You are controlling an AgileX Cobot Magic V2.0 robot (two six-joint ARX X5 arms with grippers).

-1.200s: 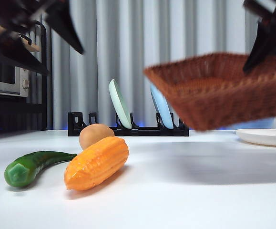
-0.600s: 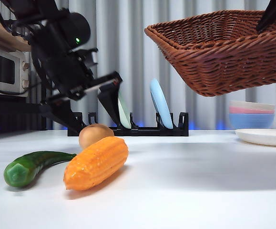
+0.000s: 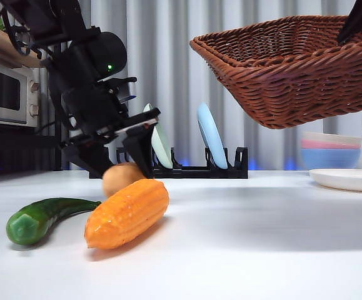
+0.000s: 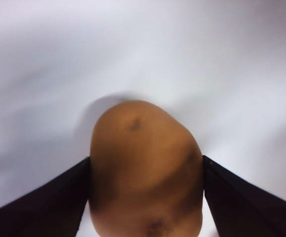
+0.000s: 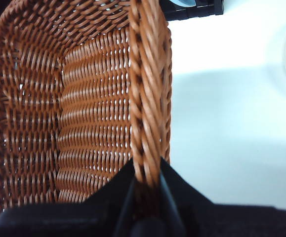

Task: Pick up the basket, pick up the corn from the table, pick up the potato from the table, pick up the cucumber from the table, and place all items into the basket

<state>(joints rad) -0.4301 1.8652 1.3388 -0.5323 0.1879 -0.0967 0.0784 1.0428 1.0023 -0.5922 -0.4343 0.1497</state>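
Note:
The tan potato (image 3: 119, 177) lies on the white table (image 3: 262, 237) behind the orange corn (image 3: 127, 212). My left gripper (image 3: 123, 172) has come down over it. In the left wrist view both jaws press against the sides of the potato (image 4: 145, 168), so the left gripper (image 4: 146, 160) is shut on it. The green cucumber (image 3: 43, 217) lies left of the corn. High at the right hangs the wicker basket (image 3: 293, 69), tilted and empty. My right gripper (image 5: 145, 182) is shut on the rim of the basket (image 5: 83, 113).
A black dish rack (image 3: 199, 170) with two upright plates stands behind the vegetables. Stacked pastel bowls (image 3: 329, 150) and a white plate (image 3: 346, 178) sit at the right under the basket. A microwave (image 3: 2, 94) is at the far left.
My left arm dropped from the top left corner onto the potato, and its jaws narrowed around it. The basket rose about a second ago and has since stayed nearly still.

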